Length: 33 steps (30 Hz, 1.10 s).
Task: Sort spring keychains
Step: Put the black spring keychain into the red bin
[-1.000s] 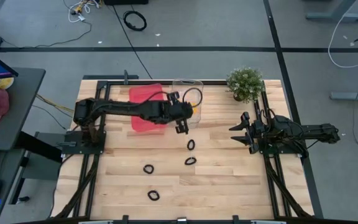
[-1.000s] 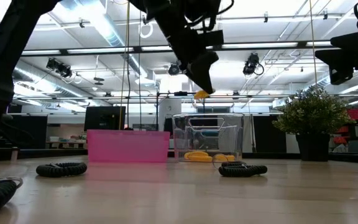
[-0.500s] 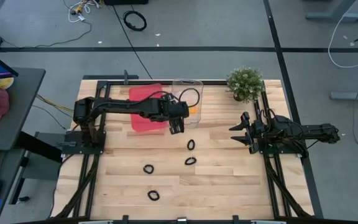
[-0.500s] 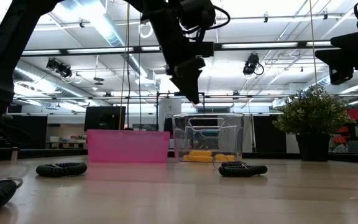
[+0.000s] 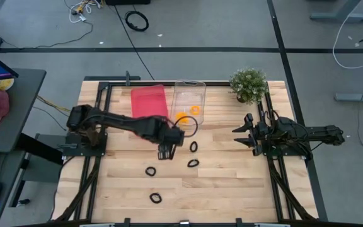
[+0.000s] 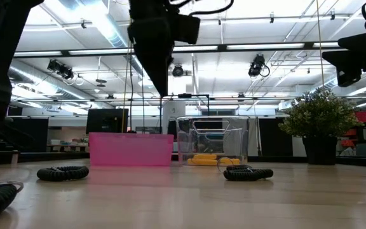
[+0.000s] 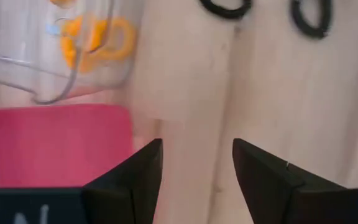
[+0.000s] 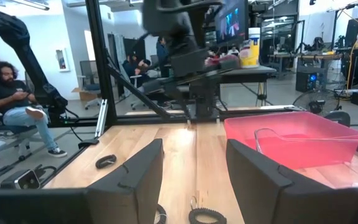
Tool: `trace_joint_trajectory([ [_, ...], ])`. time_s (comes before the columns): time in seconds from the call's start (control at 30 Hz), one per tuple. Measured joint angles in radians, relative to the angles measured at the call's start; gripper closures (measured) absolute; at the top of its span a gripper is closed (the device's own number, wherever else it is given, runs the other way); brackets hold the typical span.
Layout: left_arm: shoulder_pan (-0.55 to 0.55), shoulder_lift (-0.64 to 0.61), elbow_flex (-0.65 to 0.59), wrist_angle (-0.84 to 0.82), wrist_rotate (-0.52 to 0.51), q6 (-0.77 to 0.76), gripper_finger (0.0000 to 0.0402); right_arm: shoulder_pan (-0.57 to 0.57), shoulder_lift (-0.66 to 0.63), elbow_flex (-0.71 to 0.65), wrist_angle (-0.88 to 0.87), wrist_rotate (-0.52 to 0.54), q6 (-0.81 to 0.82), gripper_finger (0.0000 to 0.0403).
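Observation:
Three orange spring keychains (image 5: pixel 181 116) (image 7: pixel 98 37) lie in the clear bin (image 5: pixel 189 94), beside the pink bin (image 5: pixel 149 101). Several black spring keychains lie flat on the wooden table: two (image 5: pixel 194 146) (image 5: pixel 193 162) near the middle, two more (image 5: pixel 150 170) (image 5: pixel 155 198) nearer the front edge. My left gripper (image 5: pixel 164 153) (image 7: pixel 196 165) hangs open above the table, on the near side of the bins and left of the middle black pair, with nothing between its fingers. At the table's right side my right gripper (image 5: pixel 244 133) (image 8: pixel 191 168) waits open and holds nothing.
A potted plant (image 5: pixel 248 84) stands at the far right corner. The arms' dark frames run along the table's left and right sides. Bare wood lies between the bins and the black keychains. A person (image 8: pixel 11 106) sits beyond the table.
My left gripper has let go of an orange keychain above the clear bin, and that keychain now lies in the bin. The gripper has then moved toward the table's near edge and somewhat to the left, away from the bins.

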Motion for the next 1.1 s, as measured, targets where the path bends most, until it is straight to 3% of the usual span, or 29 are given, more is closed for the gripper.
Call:
trace_joint_trajectory([
  [0.27, -0.140, 0.000, 0.000, 0.012, 0.006, -0.067, 0.0211, 0.000, 0.000, 0.000, 0.001, 0.000, 0.000, 0.0223],
  [0.43, -0.221, 0.000, -0.003, 0.039, -0.061, -0.108, 0.0211, 0.000, 0.000, 0.000, 0.001, 0.000, 0.000, 0.0223],
  [0.77, -0.324, -0.030, -0.198, 0.210, -0.053, -0.251, 0.0211, 0.000, 0.000, 0.000, -0.003, 0.000, 0.000, 0.0223],
  [1.1, -0.380, -0.032, -0.281, 0.204, -0.036, -0.296, 0.0211, 0.000, 0.000, 0.000, 0.001, 0.000, 0.000, 0.0223],
])
